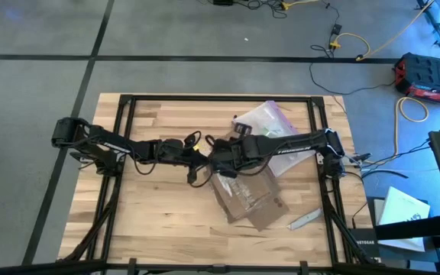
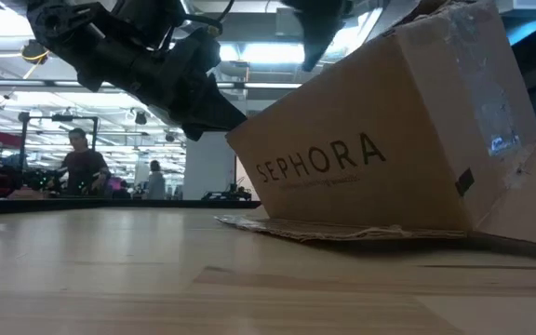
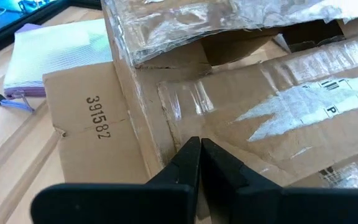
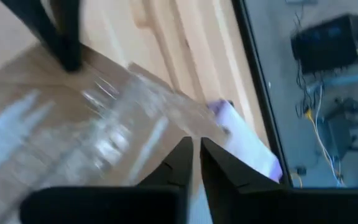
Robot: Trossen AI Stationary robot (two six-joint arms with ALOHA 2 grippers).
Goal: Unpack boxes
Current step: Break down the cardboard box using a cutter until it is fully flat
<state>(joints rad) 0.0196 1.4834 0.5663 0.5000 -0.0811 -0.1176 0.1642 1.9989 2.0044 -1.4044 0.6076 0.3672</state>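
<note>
Floor [image 1: 205, 38]: grey, marked with dark lines that divide it into large panels. Cables lie on it beyond the table's far edge, among them a yellow cable [image 1: 403, 34]. A red and black case [image 1: 428, 76] stands on the floor past the table's far right corner. In the low view, the room behind is a large open hall with ceiling strip lights [image 2: 259, 54]. Two people [image 2: 84, 167] are at a distant workbench. Lighting bright, even.

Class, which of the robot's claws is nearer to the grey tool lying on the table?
Right. The right claw hovers over the box, well away from the tool; the left claw sits only slightly farther away, at the box's far edge.
</note>
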